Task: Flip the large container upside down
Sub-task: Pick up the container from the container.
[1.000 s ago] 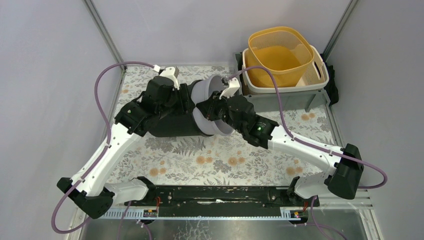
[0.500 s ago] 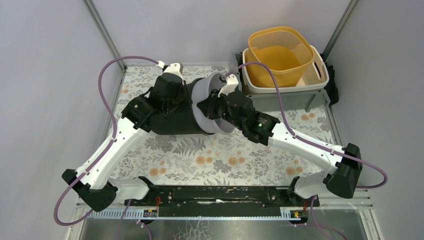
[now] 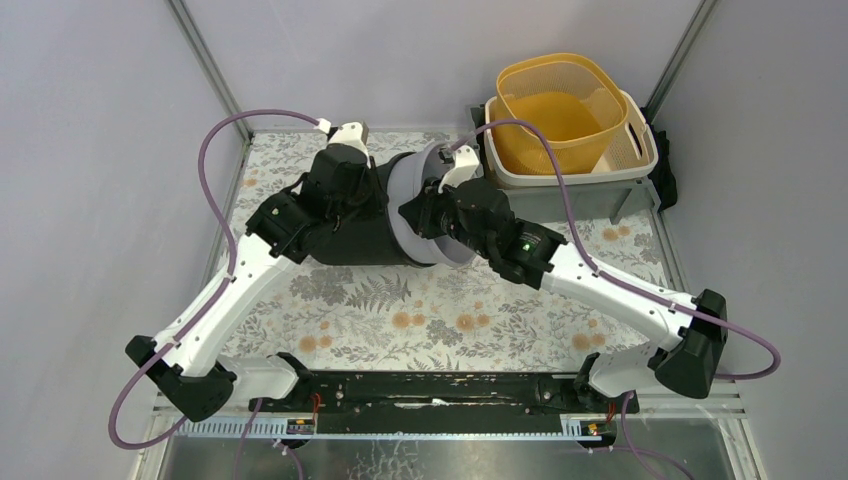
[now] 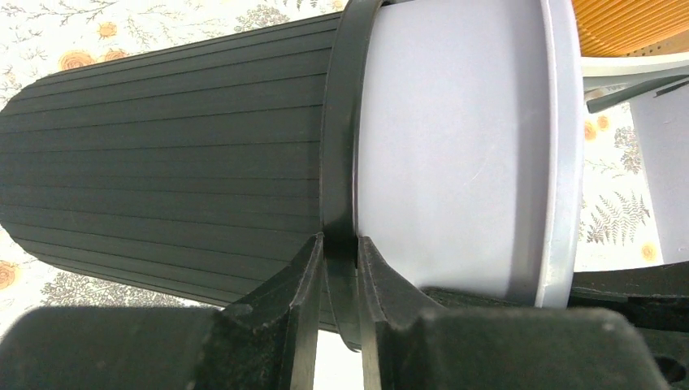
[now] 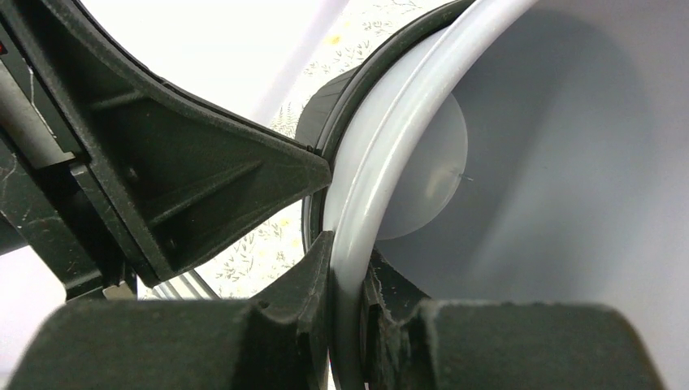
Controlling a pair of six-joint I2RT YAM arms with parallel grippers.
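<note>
Pinching container [image 4: 162,154] edges, left gripper [image 4: 339,245], right gripper [image 5: 348,253]

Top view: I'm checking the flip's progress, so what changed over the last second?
The left pincer closed onto the bin's black band, and that arm and the bin shifted slightly toward the far side. The right pincer stayed clamped on the grey rim. The bin is still on its side, and the basket has not moved.

No writing, label, brand or number can be read in any view — none on the large container [image 3: 358,240], none on the yellow basket [image 3: 560,152] beside it.
</note>
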